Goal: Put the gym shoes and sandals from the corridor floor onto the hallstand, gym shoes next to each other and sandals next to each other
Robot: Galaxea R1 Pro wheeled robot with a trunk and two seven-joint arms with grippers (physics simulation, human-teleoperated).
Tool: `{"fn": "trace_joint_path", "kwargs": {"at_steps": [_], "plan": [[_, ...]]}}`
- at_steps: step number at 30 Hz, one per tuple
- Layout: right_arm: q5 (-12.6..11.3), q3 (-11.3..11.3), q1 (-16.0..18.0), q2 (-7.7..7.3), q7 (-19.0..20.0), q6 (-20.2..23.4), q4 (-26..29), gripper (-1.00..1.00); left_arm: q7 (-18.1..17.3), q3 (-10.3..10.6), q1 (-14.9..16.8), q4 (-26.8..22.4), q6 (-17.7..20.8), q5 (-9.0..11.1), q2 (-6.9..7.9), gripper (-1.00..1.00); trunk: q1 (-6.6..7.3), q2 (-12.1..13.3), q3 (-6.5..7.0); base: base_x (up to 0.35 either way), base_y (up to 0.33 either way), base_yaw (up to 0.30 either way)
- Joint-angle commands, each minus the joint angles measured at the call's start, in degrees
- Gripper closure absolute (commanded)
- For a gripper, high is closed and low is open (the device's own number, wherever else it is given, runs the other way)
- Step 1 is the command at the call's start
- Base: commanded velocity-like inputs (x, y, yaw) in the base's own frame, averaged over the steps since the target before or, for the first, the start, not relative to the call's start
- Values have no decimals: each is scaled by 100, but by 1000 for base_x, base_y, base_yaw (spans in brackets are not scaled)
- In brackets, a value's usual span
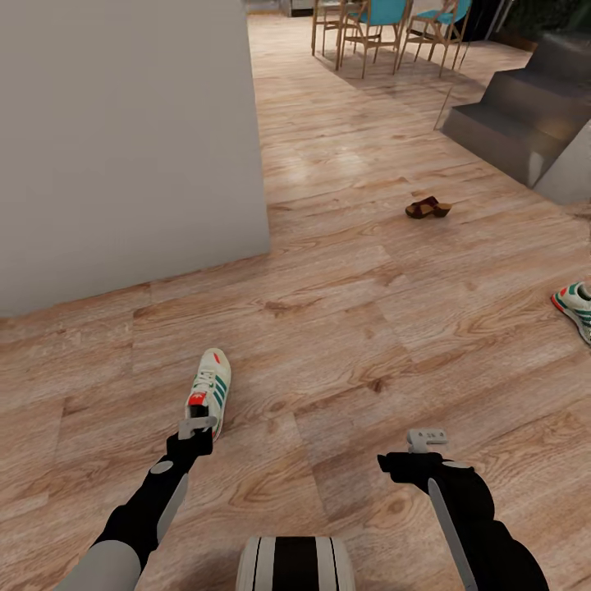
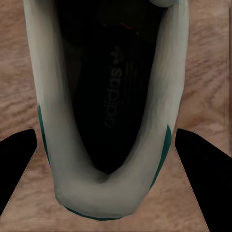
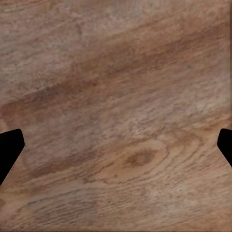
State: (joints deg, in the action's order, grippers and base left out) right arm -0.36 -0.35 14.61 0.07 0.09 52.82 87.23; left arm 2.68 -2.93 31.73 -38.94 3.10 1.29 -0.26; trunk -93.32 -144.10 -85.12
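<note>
Left gripper (image 1: 197,428): fingers (image 2: 17,169) apart, straddling near sneaker's (image 1: 210,390) heel on the floor (image 1: 345,345).
Right gripper (image 1: 427,440): fingers apart, empty.
Sandal (image 1: 427,208): far right, on floor.
Second sneaker (image 1: 576,305): right edge, on floor.
Progress: nothing racked.

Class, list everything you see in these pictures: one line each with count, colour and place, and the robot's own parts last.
gym shoes: two, white with green stripes and red patches; one on the floor at the left gripper, one at the head view's right edge.
sandal: one, dark brown, on the floor farther ahead.
corridor floor: light brown wood planks.
wall: pale grey, at left.
stairs: grey, far right.
chairs: several, teal seats on wooden legs, far end.
left gripper: black arm, open, fingers either side of the near shoe's heel.
right gripper: black arm, open, over bare floor.
</note>
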Motion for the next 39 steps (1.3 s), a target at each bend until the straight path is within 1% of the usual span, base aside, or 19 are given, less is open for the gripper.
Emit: {"fn": "trace_joint_path", "kwargs": {"at_steps": [1,9,11,13,16,18,19,20,21,22,24,28,29,33,39], "plan": [[-2,0,0,0,0,0,1,-100,-5,0,0,1,5,-5,0,100,2,2,23,0,0,0],[-8,0,-2,-14,2,-2,3,-100,-9,25,0,1,65,-20,-3,100,23,12,200,0,0,0],[-8,0,-4,-19,5,-20,4,-100,-7,81,3,1,75,-22,-6,100,28,15,244,0,0,0],[-8,0,-4,-22,8,-48,4,-100,-5,192,6,1,90,-21,-8,100,33,18,289,0,0,0],[-8,0,-5,-27,8,-61,4,-100,-5,264,7,1,174,-17,-11,100,41,22,355,0,0,0],[-8,0,-7,-32,9,-66,4,-100,-5,291,16,-1,405,-9,-20,100,46,24,400,0,0,0],[-7,0,-7,-34,7,-67,4,-100,-5,302,41,-3,627,-5,-39,100,49,26,422,0,0,0],[-7,0,-8,-34,6,-68,4,-100,-6,307,61,-4,747,-1,-57,100,51,27,444,0,0,0],[-3,0,-9,-35,4,-66,7,-100,-9,315,122,-6,982,2,-107,100,54,28,466,0,0,0],[0,0,-9,-35,3,-65,8,-100,-8,316,163,-6,1093,2,-133,100,56,30,488,0,0,0],[5,0,-10,-30,-5,-63,11,-100,-6,321,325,-7,1476,-2,-203,100,62,32,532,0,0,0],[8,0,-8,-26,-12,-62,12,-100,-9,321,462,-8,1900,3,-241,100,72,38,621,0,0,0],[9,0,-8,-26,-14,-62,13,-100,-8,320,482,-8,1976,9,-244,100,75,39,643,0,0,0],[9,0,-6,-25,-15,-62,13,-100,-5,315,506,-6,2088,21,-238,100,85,44,732,0,0,-19],[15,0,-9,-25,-17,-62,13,-100,-47,311,509,-3,2237,30,-231,100,100,52,865,0,0,-206]]}}
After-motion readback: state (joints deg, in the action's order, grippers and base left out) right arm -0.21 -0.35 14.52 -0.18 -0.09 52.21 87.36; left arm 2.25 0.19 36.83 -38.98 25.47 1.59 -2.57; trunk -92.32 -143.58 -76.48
